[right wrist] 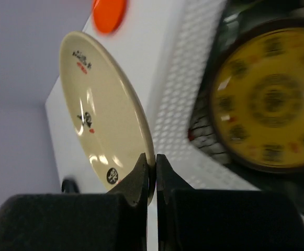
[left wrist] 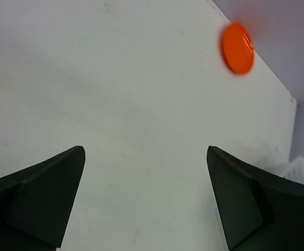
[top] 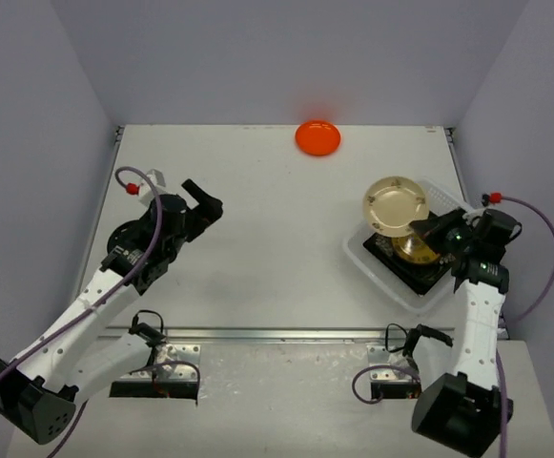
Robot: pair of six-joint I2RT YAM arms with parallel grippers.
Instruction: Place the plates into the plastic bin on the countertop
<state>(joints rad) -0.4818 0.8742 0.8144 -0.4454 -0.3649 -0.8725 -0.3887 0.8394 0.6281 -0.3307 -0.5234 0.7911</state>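
- Top view: the right claw (top: 427, 229) holds the cream plate (top: 396, 203) tilted over the plastic bin (top: 360, 250). Next it likely needs lowering and letting go. The orange plate (top: 318, 137) sits at the desk's (top: 257, 248) far edge.
- Left wrist: the left claw (left wrist: 146, 198) stands wide apart, empty, facing the orange plate.
- Right wrist: jaws clamped on the cream plate's rim, with the yellow-patterned plate (right wrist: 272, 104) binned beyond.

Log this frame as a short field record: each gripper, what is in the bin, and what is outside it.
left gripper: open, empty, over bare countertop
right gripper: shut on the rim of the cream plate, held tilted by the plastic bin edge
in bin: yellow-patterned plate on top of dark square plates
outside bin: orange plate, at the countertop's far edge
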